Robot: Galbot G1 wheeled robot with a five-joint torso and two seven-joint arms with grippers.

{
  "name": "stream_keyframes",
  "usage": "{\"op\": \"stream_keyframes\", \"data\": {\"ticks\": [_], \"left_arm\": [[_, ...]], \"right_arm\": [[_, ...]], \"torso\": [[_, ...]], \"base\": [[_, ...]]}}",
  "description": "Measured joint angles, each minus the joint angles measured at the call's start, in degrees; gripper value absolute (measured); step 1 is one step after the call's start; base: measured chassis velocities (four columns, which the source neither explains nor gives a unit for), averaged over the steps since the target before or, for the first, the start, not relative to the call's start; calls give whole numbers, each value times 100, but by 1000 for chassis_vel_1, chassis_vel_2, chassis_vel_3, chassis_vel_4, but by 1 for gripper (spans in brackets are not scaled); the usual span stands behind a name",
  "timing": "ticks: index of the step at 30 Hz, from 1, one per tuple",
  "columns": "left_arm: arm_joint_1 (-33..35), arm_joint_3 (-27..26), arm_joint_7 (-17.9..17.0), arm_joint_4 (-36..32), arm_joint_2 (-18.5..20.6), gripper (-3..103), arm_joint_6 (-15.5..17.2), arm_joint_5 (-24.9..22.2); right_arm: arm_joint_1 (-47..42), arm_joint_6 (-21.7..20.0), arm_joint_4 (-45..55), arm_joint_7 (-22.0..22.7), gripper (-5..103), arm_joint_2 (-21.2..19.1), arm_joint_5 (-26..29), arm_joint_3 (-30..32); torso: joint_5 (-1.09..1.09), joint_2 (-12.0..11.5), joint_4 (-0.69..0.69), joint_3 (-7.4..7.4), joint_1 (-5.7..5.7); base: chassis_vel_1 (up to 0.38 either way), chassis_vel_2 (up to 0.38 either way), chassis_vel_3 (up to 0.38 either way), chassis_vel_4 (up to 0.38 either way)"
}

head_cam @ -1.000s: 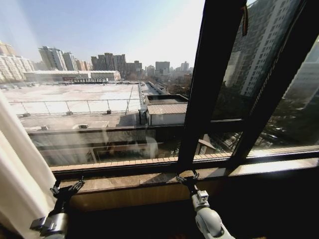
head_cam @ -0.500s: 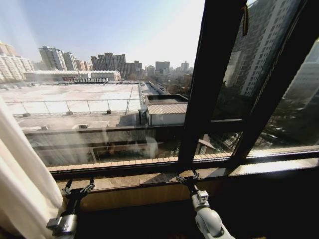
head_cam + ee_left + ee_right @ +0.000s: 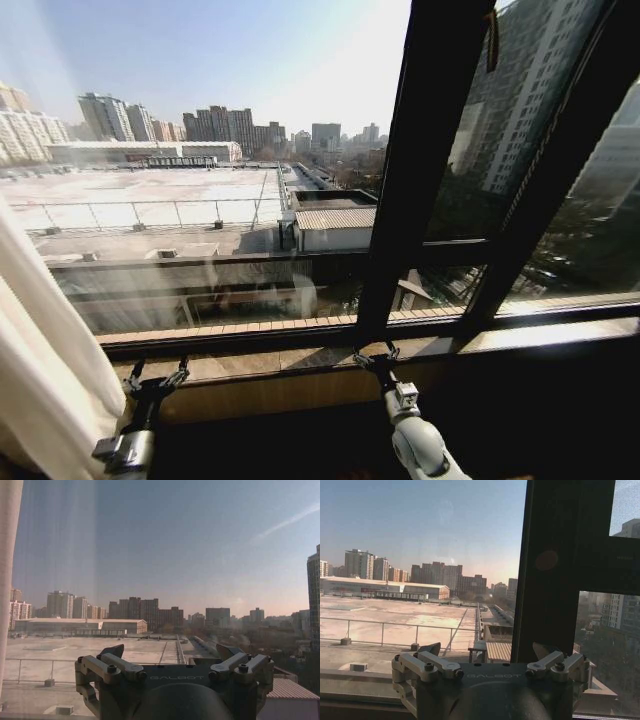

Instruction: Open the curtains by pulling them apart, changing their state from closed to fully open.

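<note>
A white pleated curtain [image 3: 40,370] hangs bunched at the left edge of the head view, and its edge [image 3: 7,555] also runs along one side of the left wrist view. My left gripper [image 3: 156,372] is open and holds nothing, low by the window sill, a short way right of the curtain and not touching it. Its fingers [image 3: 114,651] stand apart against the glass in the left wrist view. My right gripper [image 3: 375,354] is open too, at the sill below the dark window post, with nothing between its fingers [image 3: 431,648].
A wide window pane [image 3: 220,150] looks out on rooftops and city blocks. A thick dark window post [image 3: 420,150] slants up right of centre, with further dark frames [image 3: 560,170] beyond it. The wooden sill [image 3: 290,358] runs just ahead of both grippers.
The left gripper has moved right, away from the curtain, which has settled back a little toward the right. The right arm has not moved.
</note>
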Motion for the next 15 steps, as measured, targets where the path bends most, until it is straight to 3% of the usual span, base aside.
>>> {"op": "stream_keyframes", "data": {"ticks": [7,15], "left_arm": [[0,-4,-2,2,2,100,0,-2],[0,-6,-2,3,3,100,0,-6]], "right_arm": [[0,0,0,0,100,0,0,0],[0,0,0,0,100,0,0,0]], "torso": [[0,0,0,0,0],[0,0,0,0,0]], "base": [[-118,-125,124,117],[-241,-242,240,239]]}}
